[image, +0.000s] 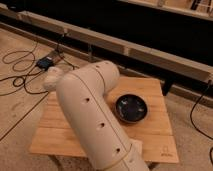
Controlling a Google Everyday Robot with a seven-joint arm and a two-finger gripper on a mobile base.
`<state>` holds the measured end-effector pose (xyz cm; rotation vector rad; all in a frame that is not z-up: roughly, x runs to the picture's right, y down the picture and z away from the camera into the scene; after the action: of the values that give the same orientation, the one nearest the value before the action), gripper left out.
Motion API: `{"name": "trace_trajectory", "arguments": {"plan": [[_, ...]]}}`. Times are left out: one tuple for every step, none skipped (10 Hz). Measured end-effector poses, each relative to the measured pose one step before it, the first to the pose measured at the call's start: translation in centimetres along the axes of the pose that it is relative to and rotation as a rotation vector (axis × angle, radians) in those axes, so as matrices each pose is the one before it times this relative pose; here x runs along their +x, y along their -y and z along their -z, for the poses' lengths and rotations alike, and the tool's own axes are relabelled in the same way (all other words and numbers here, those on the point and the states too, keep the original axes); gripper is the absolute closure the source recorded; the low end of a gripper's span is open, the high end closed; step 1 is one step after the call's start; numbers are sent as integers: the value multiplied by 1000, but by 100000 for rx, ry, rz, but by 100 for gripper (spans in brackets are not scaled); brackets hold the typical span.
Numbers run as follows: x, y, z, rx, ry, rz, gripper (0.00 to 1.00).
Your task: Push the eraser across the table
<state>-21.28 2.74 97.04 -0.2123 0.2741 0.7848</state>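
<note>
Over tabletop [152, 134], beside bowl [131, 108]: claw hidden behind arm [90, 117], open or closed cannot tell. Eraser unseen. Probably approach stage; next, meet eraser's edge squarely.

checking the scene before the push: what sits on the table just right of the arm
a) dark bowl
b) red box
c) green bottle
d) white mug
a: a dark round bowl sits on the table just right of the arm, which covers much of the top. The gripper is not in view.
</note>
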Motion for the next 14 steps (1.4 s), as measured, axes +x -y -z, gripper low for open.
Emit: {"name": "trace_trajectory", "arguments": {"plan": [[-317,975,-272,737,-94,-2016,20],[-214,694,-143,619,-30,-1283,20],[-285,1076,-195,1062,-13,-1869,20],[-139,818,-217,898,-156,-1378,20],[-162,843,-168,911,-115,-1429,20],[3,598,-212,693,-353,-984,20],[78,660,-189,784,-440,-945,20],[109,553,-203,685,-416,-709,20],[63,417,-163,510,-264,-699,20],[82,644,-265,832,-416,-1067,20],[68,715,-312,1028,-462,-984,20],[27,460,-199,671,-268,-619,20],[88,704,-292,944,-524,-1033,20],[123,579,-293,742,-583,-996,20]]}}
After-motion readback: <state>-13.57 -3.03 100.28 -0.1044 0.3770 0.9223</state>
